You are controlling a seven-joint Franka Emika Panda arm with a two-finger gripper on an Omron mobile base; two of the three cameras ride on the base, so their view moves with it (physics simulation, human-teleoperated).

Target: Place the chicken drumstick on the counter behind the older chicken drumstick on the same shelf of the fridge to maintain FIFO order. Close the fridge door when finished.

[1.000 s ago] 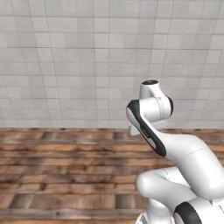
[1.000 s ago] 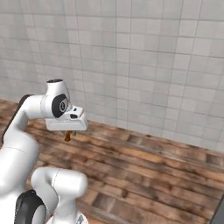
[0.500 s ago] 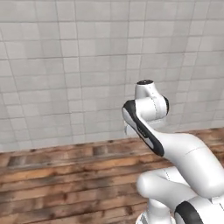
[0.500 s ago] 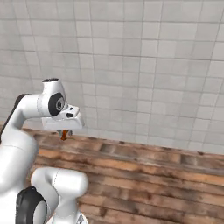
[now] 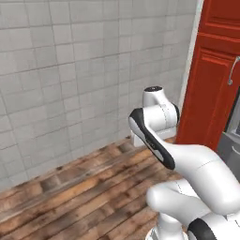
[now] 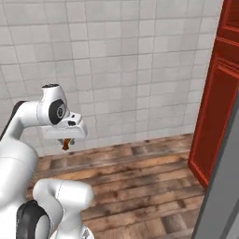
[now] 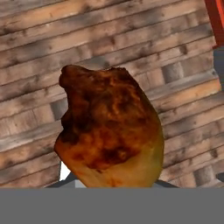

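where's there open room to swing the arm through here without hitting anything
Free: above the wooden floor in front of the tiled wall, left of the red cabinet. Tight on the right, where the cabinet and a grey panel stand. The drumstick hangs under the hand.

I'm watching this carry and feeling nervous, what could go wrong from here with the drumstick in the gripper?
1. The chicken drumstick hangs below the gripper over bare wooden floor; a slip would likely drop it there.
2. The red cabinet stands close on the right, so a wide swing might clip it.
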